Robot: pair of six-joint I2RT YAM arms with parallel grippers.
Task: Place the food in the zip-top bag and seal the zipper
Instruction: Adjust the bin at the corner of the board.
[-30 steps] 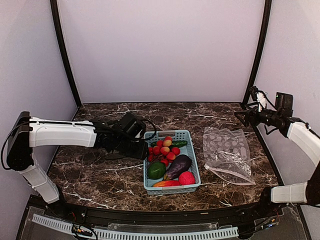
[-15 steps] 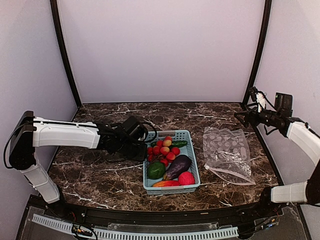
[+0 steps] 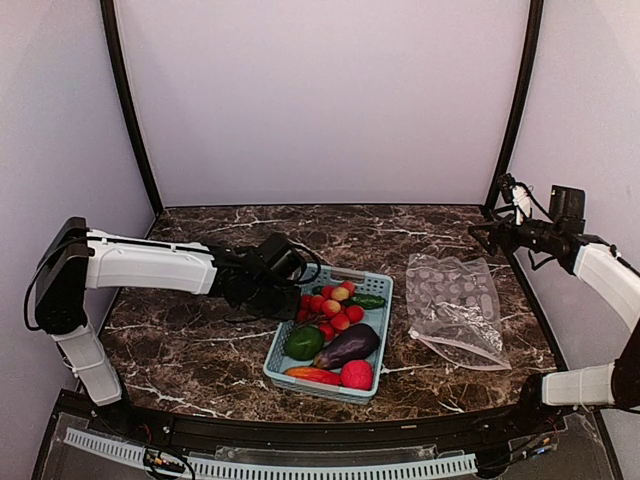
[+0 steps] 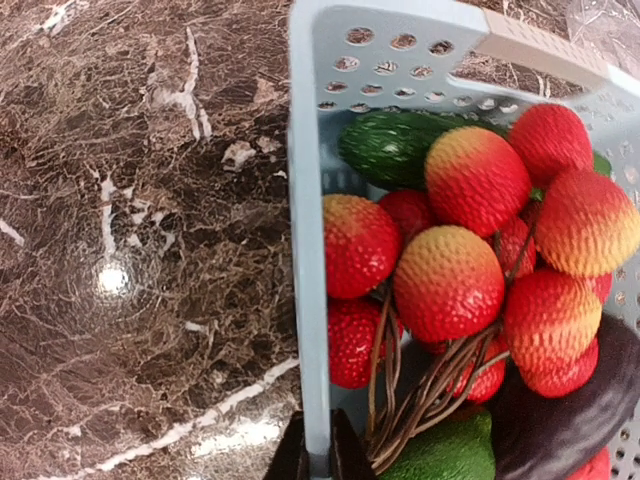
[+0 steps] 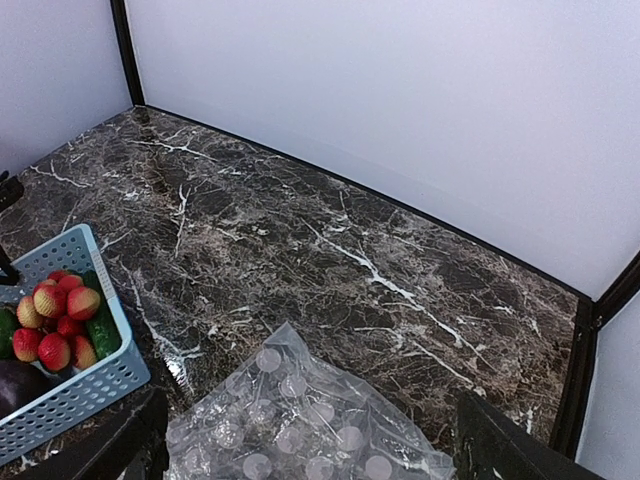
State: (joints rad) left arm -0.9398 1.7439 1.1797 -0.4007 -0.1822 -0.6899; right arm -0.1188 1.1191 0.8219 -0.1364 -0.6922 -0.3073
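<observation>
- Produce (image 3: pixel 345 347) lies heaped in the light blue basket (image 3: pixel 384 325), which sits askew on the marble desk (image 3: pixel 190 345).
- Left claw (image 4: pixel 318 460) is pinching the basket's left wall at the rim, beside the red fruits (image 4: pixel 450 280).
- Right claw (image 5: pixel 320 445) hangs spread wide, raised over the desk's far right side.
- Clear bag (image 3: pixel 452 305) lies flat right of the basket, apart from it.
</observation>
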